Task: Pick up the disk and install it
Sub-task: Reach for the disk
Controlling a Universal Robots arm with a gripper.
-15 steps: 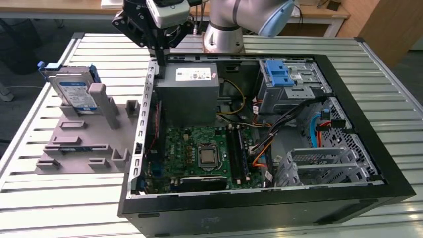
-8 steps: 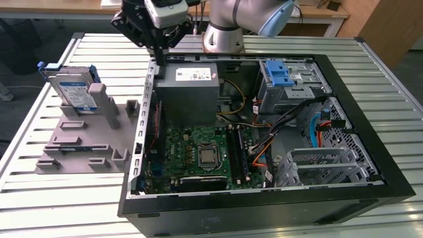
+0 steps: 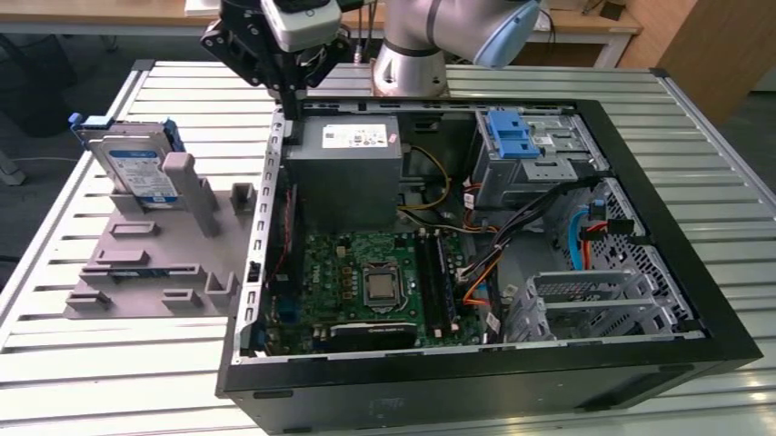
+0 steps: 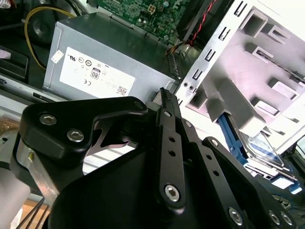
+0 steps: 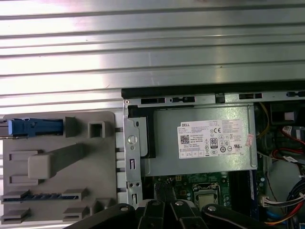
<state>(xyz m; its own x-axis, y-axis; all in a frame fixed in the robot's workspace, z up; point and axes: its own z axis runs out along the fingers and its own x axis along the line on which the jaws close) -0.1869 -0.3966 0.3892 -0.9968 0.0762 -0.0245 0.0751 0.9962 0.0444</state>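
Closest in both wrist views are the black links of the gripper (image 4: pixel 165 93). Its jaws are pressed together with nothing between them. In the exterior view the gripper (image 3: pixel 291 111) hangs from the arm (image 3: pixel 424 36) with its tips pointing down. They sit at the rim of the case (image 3: pixel 485 391), at the far corner on the exterior view's left. Whether they touch the rim cannot be told.

The case lies open on its side. It takes up the middle of the slatted metal worktop (image 3: pixel 122 363) and reaches toward the edge on the exterior view's right. Just inside the corner by the gripper sits a grey box (image 3: pixel 345 173) with a white sticker, which also appears in both wrist views (image 5: pixel 200 138). A green board (image 3: pixel 363 272) lies below the box. A cage (image 3: pixel 522 136) with a blue latch stands in the case's far corner on the exterior view's right.

The disk (image 3: pixel 134 168) is not in the case. It stands upright on edge in a grey holder (image 3: pixel 145 272) that lies beside the case, along the worktop edge on the exterior view's left. The disk is at the holder's far end, with its blue bracket around it and its label facing the near edge. It is well apart from the gripper. The second wrist view shows the disk (image 4: pixel 262 145) beyond the case wall, and the first wrist view shows its blue bracket (image 5: pixel 35 126) from above.
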